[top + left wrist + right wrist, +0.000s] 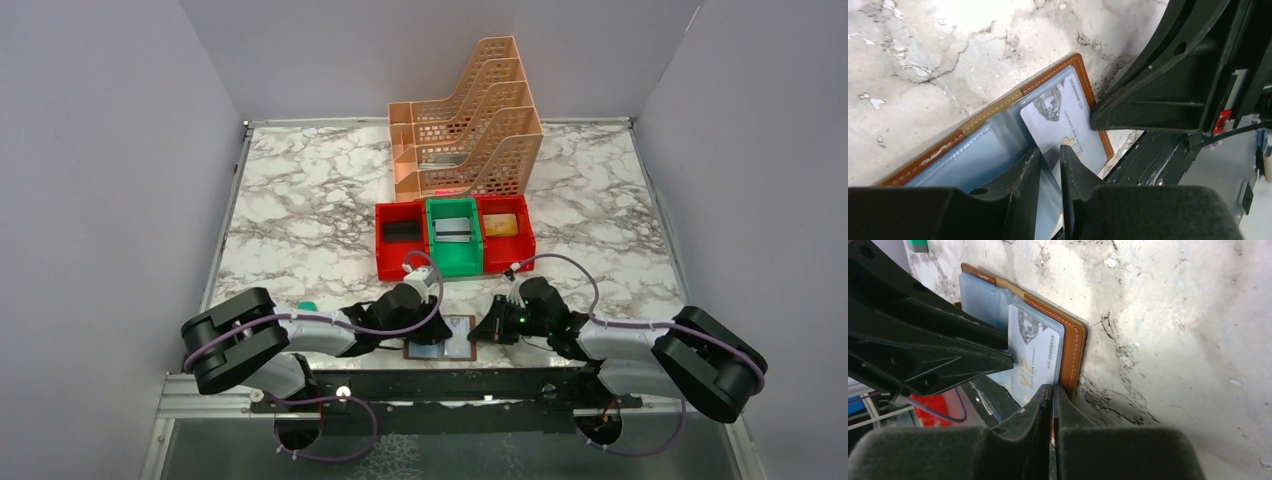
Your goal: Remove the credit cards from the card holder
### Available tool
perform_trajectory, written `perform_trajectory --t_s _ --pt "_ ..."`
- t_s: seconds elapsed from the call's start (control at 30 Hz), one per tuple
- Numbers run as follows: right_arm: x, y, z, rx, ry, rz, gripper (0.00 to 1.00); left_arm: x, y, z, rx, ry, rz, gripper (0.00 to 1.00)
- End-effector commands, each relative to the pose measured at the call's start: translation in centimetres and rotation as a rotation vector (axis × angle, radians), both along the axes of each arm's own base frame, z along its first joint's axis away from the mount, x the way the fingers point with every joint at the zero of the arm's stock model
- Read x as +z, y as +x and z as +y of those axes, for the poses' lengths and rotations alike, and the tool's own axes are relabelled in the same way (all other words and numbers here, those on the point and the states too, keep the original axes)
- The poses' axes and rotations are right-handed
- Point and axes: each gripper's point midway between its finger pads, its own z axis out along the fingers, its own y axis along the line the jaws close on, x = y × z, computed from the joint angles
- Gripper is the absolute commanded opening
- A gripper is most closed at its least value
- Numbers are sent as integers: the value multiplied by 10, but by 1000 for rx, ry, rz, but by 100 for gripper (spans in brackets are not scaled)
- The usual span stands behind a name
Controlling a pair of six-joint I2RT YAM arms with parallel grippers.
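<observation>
The brown leather card holder (440, 342) lies open at the table's near edge, grey-blue pockets up (973, 155) (1072, 350). A silvery credit card (1058, 122) (1034, 357) marked VIP sticks partly out of one pocket. My left gripper (422, 326) (1050, 156) rests its tips on the pocket beside the card, jaws a narrow gap apart. My right gripper (484, 332) (1052, 390) is shut on the card's edge at the holder's brown rim. Its fingertip (1094, 117) shows in the left wrist view.
Two red bins (400, 248) (505, 240) flank a green bin (455, 250) behind the holder. The green bin holds a grey card and the right red bin a gold one. An orange file rack (470, 120) stands behind them. A black rail (440, 382) runs along the near edge.
</observation>
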Motion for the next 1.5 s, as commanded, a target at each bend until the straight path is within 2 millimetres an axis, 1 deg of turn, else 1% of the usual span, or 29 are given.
perform_trajectory --t_s 0.0,0.17,0.23,0.33,0.57,0.77,0.93,1.0,1.1,1.23,1.33,1.4,1.47 --pt "-40 -24 -23 8 -120 103 10 0 1 -4 53 -53 38 24" --pt "-40 -22 -22 6 -120 106 10 -2 1 4 85 -60 36 19" --pt "-40 -22 -21 7 -122 106 10 -1 0 4 80 -66 34 13" --pt "-41 -20 -23 -5 -138 107 10 1 0 3 75 -72 24 0" --pt "-41 -11 -30 -71 -171 89 9 5 3 14 88 -74 -23 0" --pt "-40 -12 -36 -92 -183 81 9 -4 7 28 112 -15 -51 0" --pt "-36 -9 -36 -94 -185 62 9 -4 9 34 113 27 -64 0" --pt "-30 -9 -32 -75 -163 50 10 -3 10 34 111 31 -68 0" --pt "-14 -6 -22 -18 -123 6 14 -1 10 33 106 26 -66 0" --pt "22 -5 0 92 -4 -81 19 2 9 29 98 15 -58 0" --pt "46 -3 13 133 70 -127 24 5 9 27 97 8 -57 0" --pt "54 -2 19 153 101 -140 26 6 10 26 100 2 -58 0" --pt "57 -4 26 178 124 -133 27 7 10 26 101 0 -60 0"
